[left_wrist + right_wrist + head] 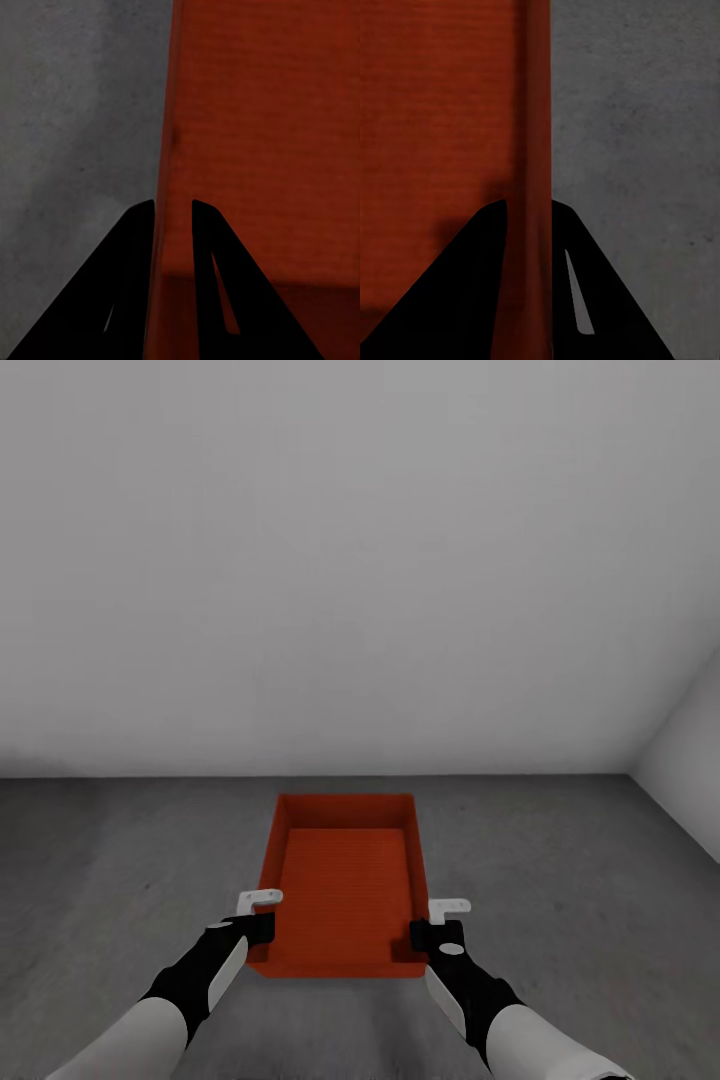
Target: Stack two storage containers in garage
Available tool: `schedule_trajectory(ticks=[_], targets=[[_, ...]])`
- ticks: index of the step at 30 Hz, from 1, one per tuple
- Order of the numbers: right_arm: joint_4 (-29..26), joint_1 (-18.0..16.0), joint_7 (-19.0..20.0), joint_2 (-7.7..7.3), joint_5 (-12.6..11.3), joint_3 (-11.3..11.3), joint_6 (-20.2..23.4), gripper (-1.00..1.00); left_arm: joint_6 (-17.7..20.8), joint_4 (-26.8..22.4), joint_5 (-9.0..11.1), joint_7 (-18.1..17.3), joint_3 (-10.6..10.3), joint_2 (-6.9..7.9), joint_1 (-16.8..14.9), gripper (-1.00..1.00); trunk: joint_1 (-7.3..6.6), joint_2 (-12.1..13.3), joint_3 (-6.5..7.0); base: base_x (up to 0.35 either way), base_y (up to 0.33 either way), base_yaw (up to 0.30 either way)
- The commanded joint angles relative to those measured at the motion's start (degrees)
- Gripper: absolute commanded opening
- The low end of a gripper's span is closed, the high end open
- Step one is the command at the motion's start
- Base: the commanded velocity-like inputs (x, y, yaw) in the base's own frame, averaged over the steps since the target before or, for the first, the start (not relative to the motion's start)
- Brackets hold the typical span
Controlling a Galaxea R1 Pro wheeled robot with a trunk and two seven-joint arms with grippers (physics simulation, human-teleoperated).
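Both end effectors clamp container (345,880) walls

I count: one red-orange storage container (345,880), lidless; two grippers, left gripper (258,916) and right gripper (441,922), two black fingers (124,285) apiece; one grey concrete floor (120,860); two pale walls (350,560).

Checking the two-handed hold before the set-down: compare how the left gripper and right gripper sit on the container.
The left gripper straddles the container's left wall; the right gripper straddles its right wall. Both are shut on the wall near the robot's end, one finger inside, one outside, above the grey floor.
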Motion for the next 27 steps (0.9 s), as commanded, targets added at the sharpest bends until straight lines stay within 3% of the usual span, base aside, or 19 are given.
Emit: schedule_trajectory(ticks=[1,27], targets=[[0.1,0.0,0.2,-0.07,-1.7,1.3,0.1,-1.0,-2.4,-0.3,-0.5,0.9,1.2,0.39,-0.1,-1.0,0.0,0.0,-0.15,0.0,0.0,0.0],[0.1,0.0,0.2,-0.07,-1.6,1.3,0.1,-1.0,-2.4,-0.3,-0.5,0.8,1.2,0.39,-0.1,-1.0,0.0,0.0,-2.54,0.0,0.0,0.0]])
